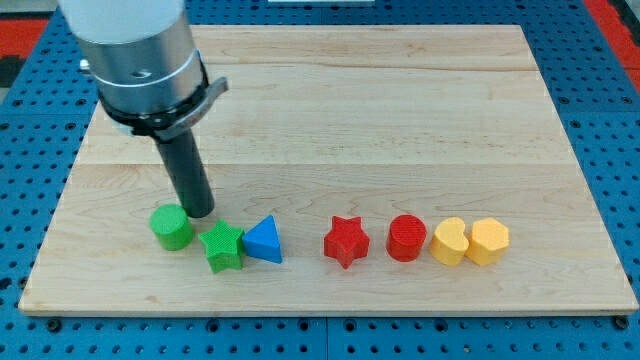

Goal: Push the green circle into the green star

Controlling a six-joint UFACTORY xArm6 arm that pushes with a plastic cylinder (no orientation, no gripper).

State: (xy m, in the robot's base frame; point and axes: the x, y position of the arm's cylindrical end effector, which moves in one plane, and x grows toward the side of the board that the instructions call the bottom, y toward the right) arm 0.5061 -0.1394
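The green circle [172,227] sits on the wooden board [400,120] at the lower left. The green star [222,246] lies just to its right, a small gap apart or barely touching; I cannot tell which. My tip [200,213] rests on the board just above the gap between the two, close to the circle's upper right edge and the star's top. The dark rod rises from it to the grey arm body at the view's top left.
A blue triangle [264,241] touches the green star's right side. Further right in the same row lie a red star [346,241], a red circle [406,238], a yellow heart [449,241] and a yellow hexagon [487,241].
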